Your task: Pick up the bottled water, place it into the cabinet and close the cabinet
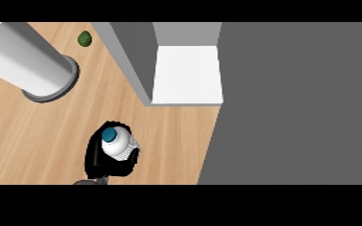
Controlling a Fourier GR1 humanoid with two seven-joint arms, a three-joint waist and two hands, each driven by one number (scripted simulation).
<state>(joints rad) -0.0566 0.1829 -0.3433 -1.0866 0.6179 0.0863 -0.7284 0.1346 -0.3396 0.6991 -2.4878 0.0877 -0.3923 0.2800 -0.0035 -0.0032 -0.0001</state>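
- The bottled water (117, 143) shows from above as a white, ribbed round body with a blue cap near its upper left; the ribs run as thin grey rings along its lower right edge.
- Its long axis points nearly straight up toward the view, so mostly its top shows; the cap end leans slightly to the upper left.
- One black hand (99, 157) shows, low in the view left of the middle; which of the robot's hands it is cannot be told. Its fingers curl round the bottle, wrapping its left and lower sides, so the hand is closed on the bottle.
- The bottle sits inside that curl, over the wooden tabletop (50, 139); whether it touches the wood cannot be told.
- Up and to the right of the hand, well apart, stands the grey cabinet (283, 100), with a white inner shelf (188, 74) showing in its opening.
- Up and to the left of the hand, a large grey cylinder (35, 67) stands upright on the tabletop.
- Farther up, between the cylinder and the cabinet's wall, a small green object (84, 39) lies on the wood.
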